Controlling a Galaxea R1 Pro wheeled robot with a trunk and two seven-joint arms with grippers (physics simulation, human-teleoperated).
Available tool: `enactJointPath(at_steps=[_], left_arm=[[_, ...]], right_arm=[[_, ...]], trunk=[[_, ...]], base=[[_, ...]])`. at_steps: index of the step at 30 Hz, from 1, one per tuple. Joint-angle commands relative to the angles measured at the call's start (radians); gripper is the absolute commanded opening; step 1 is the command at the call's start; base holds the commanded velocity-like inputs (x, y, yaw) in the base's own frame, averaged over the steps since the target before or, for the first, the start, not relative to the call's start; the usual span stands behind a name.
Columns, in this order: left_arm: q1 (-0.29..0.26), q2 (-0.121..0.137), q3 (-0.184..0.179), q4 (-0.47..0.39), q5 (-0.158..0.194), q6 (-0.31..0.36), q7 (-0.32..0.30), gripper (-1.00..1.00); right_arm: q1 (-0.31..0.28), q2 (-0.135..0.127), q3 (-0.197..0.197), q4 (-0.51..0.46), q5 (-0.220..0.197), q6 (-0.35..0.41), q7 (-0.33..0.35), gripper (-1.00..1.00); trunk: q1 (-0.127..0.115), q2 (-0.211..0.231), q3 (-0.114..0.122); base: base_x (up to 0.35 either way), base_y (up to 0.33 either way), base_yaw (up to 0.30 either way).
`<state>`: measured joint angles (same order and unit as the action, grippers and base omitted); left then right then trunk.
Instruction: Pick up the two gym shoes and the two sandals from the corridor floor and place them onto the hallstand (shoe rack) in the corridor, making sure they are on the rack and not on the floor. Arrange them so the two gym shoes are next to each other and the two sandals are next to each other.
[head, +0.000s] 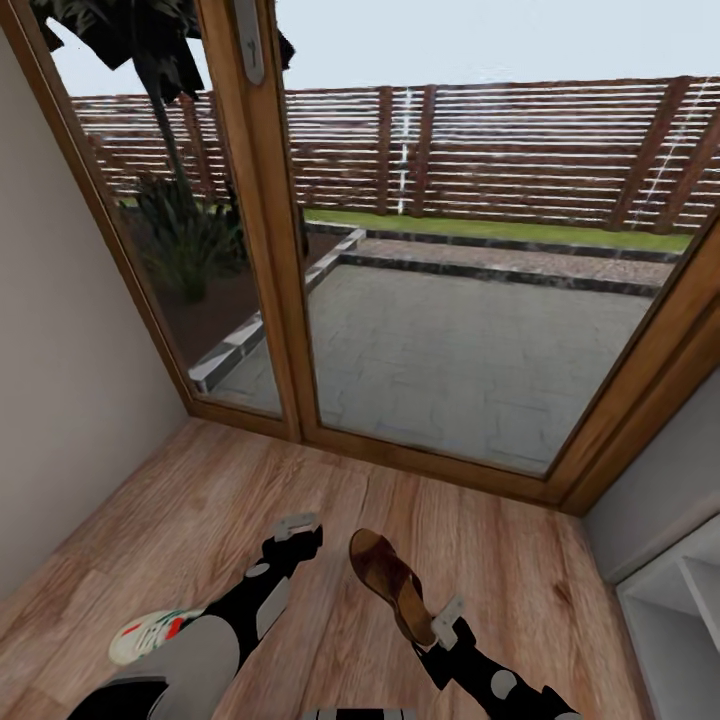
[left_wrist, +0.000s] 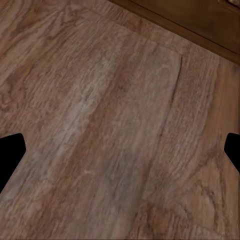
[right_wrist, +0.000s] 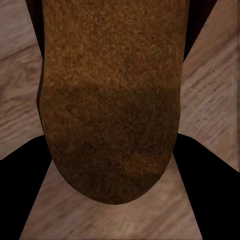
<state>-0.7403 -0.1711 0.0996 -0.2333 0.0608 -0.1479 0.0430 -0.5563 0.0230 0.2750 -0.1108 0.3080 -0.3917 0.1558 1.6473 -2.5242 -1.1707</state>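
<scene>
A brown sandal (head: 385, 580) hangs tilted over the corridor floor (head: 480, 540), toe pointing toward the glass door. My right gripper (head: 445, 625) is shut on its heel end. In the right wrist view the sandal (right_wrist: 115, 100) sits between the two black fingers (right_wrist: 22, 195) of the right gripper (right_wrist: 115, 170). My left gripper (head: 298, 530) hovers open over bare planks to the sandal's left, and nothing lies within the left gripper (left_wrist: 120, 150) in its wrist view. One white gym shoe (head: 150, 632) with teal and red marks lies at the lower left, partly hidden behind my left arm.
A wood-framed glass door (head: 300, 300) closes off the corridor ahead, with a patio and fence outside. A beige wall (head: 60, 400) runs along the left. The white open compartments of the hallstand (head: 670, 610) show at the lower right edge.
</scene>
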Motion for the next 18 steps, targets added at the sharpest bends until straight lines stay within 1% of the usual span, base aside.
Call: enactJointPath(at_steps=[1, 5, 7, 11, 18], left_arm=[[-0.001, 0.001, 0.004, -0.002, 0.007, -0.004, 0.000, 1.00], [0.000, 0.002, 0.005, -0.021, 0.007, -0.004, 0.000, 1.00], [-0.001, 0.002, 0.006, -0.029, 0.007, -0.004, 0.000, 1.00], [-0.001, 0.002, 0.006, -0.031, 0.007, -0.004, 0.000, 1.00], [0.000, 0.002, 0.005, -0.031, 0.008, -0.004, 0.000, 1.00]], right_arm=[[-0.001, 0.000, -0.002, 0.001, 0.003, -0.003, 0.002, -1.00], [-0.001, 0.000, -0.002, 0.001, 0.003, -0.003, 0.001, -1.00], [-0.001, 0.000, -0.002, 0.001, 0.003, -0.004, -0.002, -1.00], [-0.001, 0.000, -0.002, 0.001, 0.003, -0.004, -0.011, -1.00], [-0.001, 0.000, -0.002, 0.002, 0.005, -0.004, -0.018, -1.00]], trunk=[[0.000, 0.000, -0.001], [0.000, 0.000, -0.001], [0.000, 0.000, -0.001], [0.000, 0.000, -0.001], [0.000, 0.000, -0.001]], base=[[0.041, -0.042, 0.000], [0.023, -0.024, 0.000], [0.006, -0.007, 0.106], [0.002, -0.002, 0.231], [0.000, 0.000, 0.288]])
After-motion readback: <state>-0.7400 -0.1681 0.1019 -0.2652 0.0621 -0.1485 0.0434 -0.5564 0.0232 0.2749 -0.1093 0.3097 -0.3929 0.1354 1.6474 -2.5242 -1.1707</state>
